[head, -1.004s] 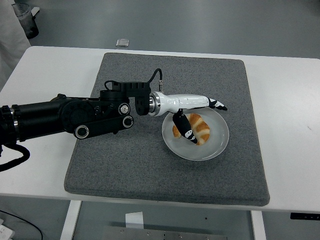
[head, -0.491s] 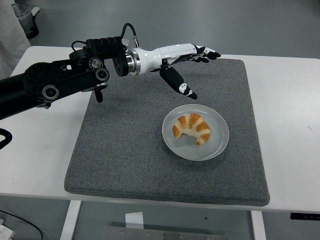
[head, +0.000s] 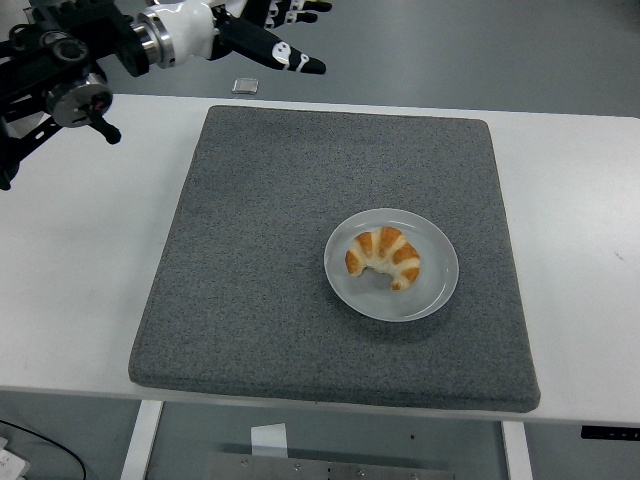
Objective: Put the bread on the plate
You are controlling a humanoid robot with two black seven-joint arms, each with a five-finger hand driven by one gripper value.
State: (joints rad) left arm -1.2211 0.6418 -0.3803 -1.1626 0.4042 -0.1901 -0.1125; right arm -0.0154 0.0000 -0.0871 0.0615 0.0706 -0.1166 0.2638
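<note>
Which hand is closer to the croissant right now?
Left, by default: the left hand is up at the far-left, well clear of the croissant on the plate. The right isn't visible.

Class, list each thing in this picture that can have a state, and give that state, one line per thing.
Golden-brown croissant bread: lying on the plate, not held.
Round white plate: on the mat, holding the bread.
Grey felt mat: flat on the white table.
Left robot hand: open, empty, raised at the top left.
</note>
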